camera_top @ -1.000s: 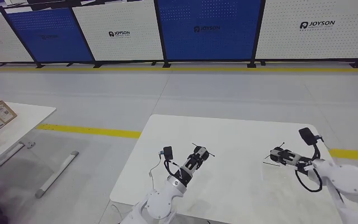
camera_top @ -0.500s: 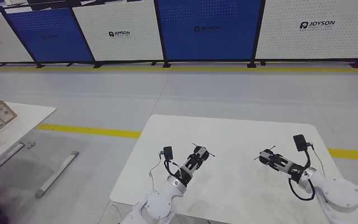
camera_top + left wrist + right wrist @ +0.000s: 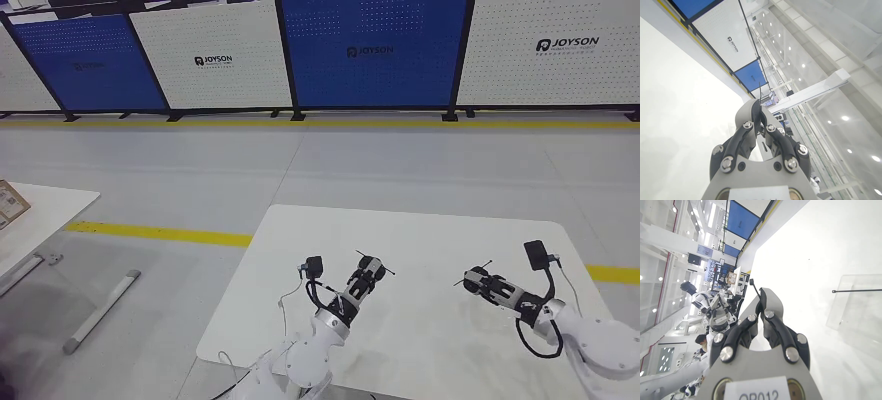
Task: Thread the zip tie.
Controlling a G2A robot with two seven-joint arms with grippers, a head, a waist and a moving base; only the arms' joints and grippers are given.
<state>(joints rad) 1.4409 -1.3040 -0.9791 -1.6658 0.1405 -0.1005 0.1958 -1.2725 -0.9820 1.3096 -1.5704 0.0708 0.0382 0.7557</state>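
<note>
Over the white table (image 3: 420, 240), my left gripper (image 3: 369, 269) is shut on a thin black zip tie (image 3: 378, 263) that crosses its fingertips. In the left wrist view the tie's plain end (image 3: 759, 89) sticks straight out beyond the shut gripper (image 3: 759, 107). My right gripper (image 3: 476, 279) hangs farther right and is shut on a second black zip tie (image 3: 472, 275). The right wrist view shows this tie's square head (image 3: 751, 281) poking out past the gripper (image 3: 761, 296). The two grippers face each other with a wide gap between them.
A clear plastic piece (image 3: 851, 313) with another black tie (image 3: 853, 291) across it appears in the right wrist view. The other arm's gripper (image 3: 717, 311) shows far off there. The table's front edge (image 3: 230, 360) lies close under the left arm.
The right gripper first moved inward toward the table's middle with its tie, then held still. The left gripper then shifted a little to the right with its tie.
</note>
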